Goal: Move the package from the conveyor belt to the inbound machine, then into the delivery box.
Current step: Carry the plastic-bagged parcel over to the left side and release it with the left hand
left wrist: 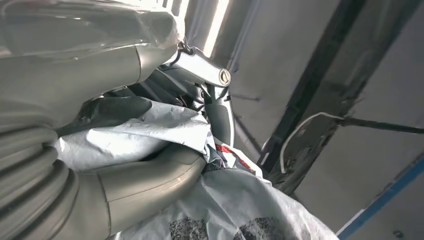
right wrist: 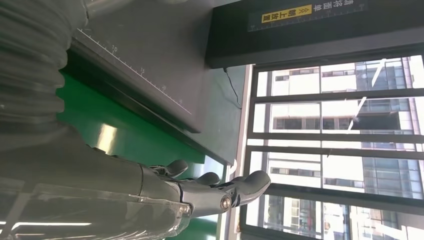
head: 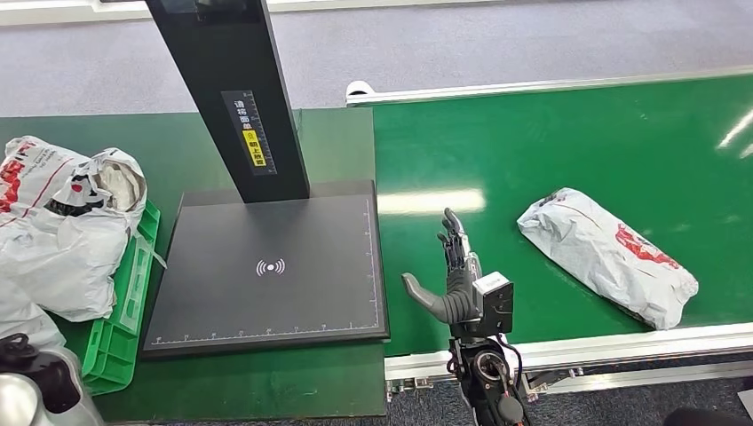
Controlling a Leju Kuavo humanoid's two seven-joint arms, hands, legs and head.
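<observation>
A grey-white package (head: 608, 253) with red print lies flat on the green conveyor belt (head: 550, 151), right of centre. My right hand (head: 453, 275) hovers open above the belt's near left part, thumb pointing toward the machine, well to the left of the package. In the right wrist view that hand (right wrist: 190, 195) is empty, with fingers stretched out. The inbound machine's black platform (head: 266, 266) is bare. My left hand (head: 35, 377) sits low at the bottom left beside the delivery box (head: 120, 328). Crumpled bag film (left wrist: 145, 132) is gripped between the closed thumb and fingers of my left hand (left wrist: 75, 75).
The machine's black post (head: 231, 89) rises from the back of the platform. Several filled bags (head: 62, 222) are heaped over the green box at the left. The belt's metal rail (head: 568, 351) runs along its near edge. Grey floor lies beyond.
</observation>
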